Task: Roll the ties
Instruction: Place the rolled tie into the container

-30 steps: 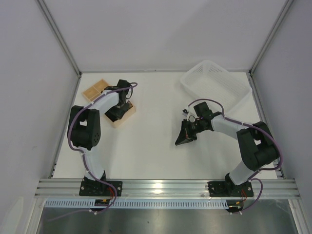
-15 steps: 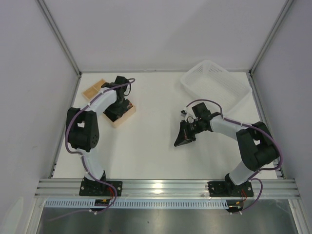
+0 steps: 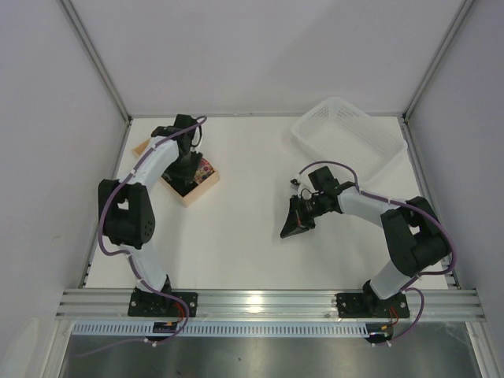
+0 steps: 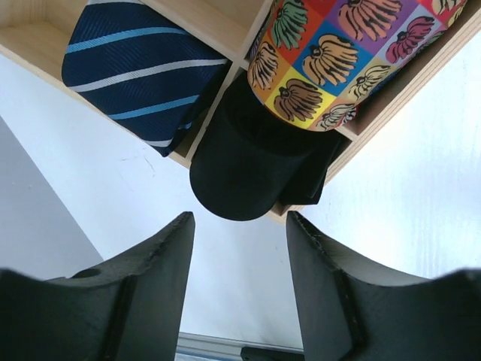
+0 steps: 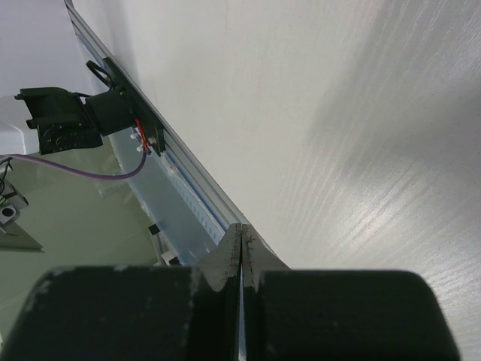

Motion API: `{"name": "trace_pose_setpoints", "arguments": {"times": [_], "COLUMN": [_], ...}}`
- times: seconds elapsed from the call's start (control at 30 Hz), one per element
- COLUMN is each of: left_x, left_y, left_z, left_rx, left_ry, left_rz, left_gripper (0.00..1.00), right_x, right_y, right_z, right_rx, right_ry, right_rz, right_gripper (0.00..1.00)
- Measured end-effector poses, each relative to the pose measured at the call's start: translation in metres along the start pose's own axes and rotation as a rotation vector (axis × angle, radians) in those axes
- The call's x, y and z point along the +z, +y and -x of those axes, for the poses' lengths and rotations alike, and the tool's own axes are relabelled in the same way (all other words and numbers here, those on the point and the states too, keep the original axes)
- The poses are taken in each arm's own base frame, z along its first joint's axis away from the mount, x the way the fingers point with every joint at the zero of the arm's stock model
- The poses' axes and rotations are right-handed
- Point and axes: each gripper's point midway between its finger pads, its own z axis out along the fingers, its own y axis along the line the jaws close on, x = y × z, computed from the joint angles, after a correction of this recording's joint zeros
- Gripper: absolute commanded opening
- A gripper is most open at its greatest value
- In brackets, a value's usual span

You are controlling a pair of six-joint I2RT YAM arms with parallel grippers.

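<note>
A black tie [image 4: 244, 169], rolled into a coil, sits in a compartment of the wooden box [image 4: 214, 26] and bulges over its near edge. Beside it lie a rolled navy striped tie [image 4: 139, 71] and a colourful patterned tie [image 4: 331, 53]. My left gripper [image 4: 239, 219] is open, its tips just short of the black coil, with nothing between them. From above, the left gripper [image 3: 187, 175] hangs over the box [image 3: 206, 187]. My right gripper [image 3: 290, 230] rests low at the table's middle right, shut and empty [image 5: 240, 229].
A white plastic basket [image 3: 350, 142] stands at the back right. The far end of the wooden box [image 3: 145, 146] lies at the back left, partly under the left arm. The aluminium rail [image 3: 268, 303] runs along the near edge.
The left arm has swung towards the back left, uncovering the colourful tie in the box, and its jaws have narrowed a little. The right arm has barely moved.
</note>
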Motion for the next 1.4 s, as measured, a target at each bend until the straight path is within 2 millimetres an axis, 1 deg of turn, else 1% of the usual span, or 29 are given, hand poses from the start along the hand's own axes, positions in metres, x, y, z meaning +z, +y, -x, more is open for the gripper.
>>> {"name": "trace_pose_setpoints", "arguments": {"times": [0.07, 0.1, 0.17, 0.2, 0.23, 0.3, 0.37, 0.47, 0.57, 0.67, 0.73, 0.77, 0.8, 0.9, 0.97, 1.17, 1.3, 1.4], "left_x": [0.0, 0.0, -0.001, -0.001, -0.001, 0.0, 0.002, 0.003, 0.003, 0.007, 0.012, 0.016, 0.019, 0.024, 0.026, 0.03, 0.033, 0.036], "left_y": [0.0, 0.0, 0.004, 0.007, 0.01, 0.017, 0.023, 0.026, 0.022, 0.014, 0.008, 0.005, 0.002, -0.005, -0.008, -0.014, -0.016, -0.017], "left_z": [0.0, 0.0, -0.001, -0.002, -0.002, -0.003, -0.003, -0.002, 0.002, 0.004, 0.0, -0.004, -0.007, -0.015, -0.015, -0.013, -0.013, -0.012], "left_rx": [-0.022, -0.031, -0.065, -0.081, -0.093, -0.13, -0.157, -0.181, -0.187, -0.194, -0.192, -0.189, -0.188, -0.184, -0.183, -0.183, -0.182, -0.181], "left_ry": [-0.003, -0.006, -0.008, -0.009, -0.01, -0.01, -0.013, -0.02, -0.032, -0.045, -0.037, -0.029, -0.021, 0.0, -0.002, -0.017, -0.021, -0.018], "left_rz": [-0.027, -0.034, -0.04, -0.039, -0.037, -0.03, -0.023, -0.019, -0.043, -0.083, -0.104, -0.113, -0.12, -0.145, -0.162, -0.183, -0.188, -0.189], "left_gripper": [0.54, 0.49, 0.43, 0.35, 0.32, 0.3, 0.3, 0.26, 0.24, 0.24, 0.22, 0.19, 0.18, 0.18, 0.18, 0.18, 0.16, 0.16], "right_x": [0.0, 0.0, 0.0, 0.0, 0.0, 0.0, 0.0, 0.001, 0.002, 0.002, 0.003, 0.003, 0.004, 0.005, 0.006, 0.01, 0.013, 0.014], "right_y": [0.0, 0.0, 0.0, 0.0, 0.0, 0.0, 0.0, 0.0, 0.001, 0.002, 0.002, 0.002, 0.003, 0.003, 0.004, 0.005, 0.008, 0.009], "right_z": [0.0, 0.0, 0.0, 0.0, 0.001, 0.0, 0.0, 0.0, -0.001, -0.002, -0.002, -0.002, -0.002, -0.003, -0.004, -0.006, -0.007, -0.008], "right_rx": [0.0, 0.0, 0.0, -0.001, -0.001, 0.0, 0.0, -0.002, -0.004, -0.007, -0.004, -0.003, -0.002, -0.001, -0.001, -0.003, -0.006, -0.01], "right_ry": [0.0, 0.0, -0.001, -0.002, -0.002, -0.002, -0.003, -0.001, 0.001, 0.002, 0.002, 0.001, 0.001, 0.002, 0.006, 0.01, 0.012, 0.012], "right_rz": [0.0, 0.0, 0.0, 0.0, 0.0, -0.001, -0.004, -0.005, -0.005, -0.005, -0.008, -0.009, -0.009, -0.014, -0.015, -0.016, -0.015, -0.017], "right_gripper": [0.0, 0.0, 0.0, 0.0, 0.0, 0.0, 0.0, 0.0, 0.0, 0.0, 0.0, 0.0, 0.0, 0.0, 0.0, 0.0, 0.0, 0.0]}}
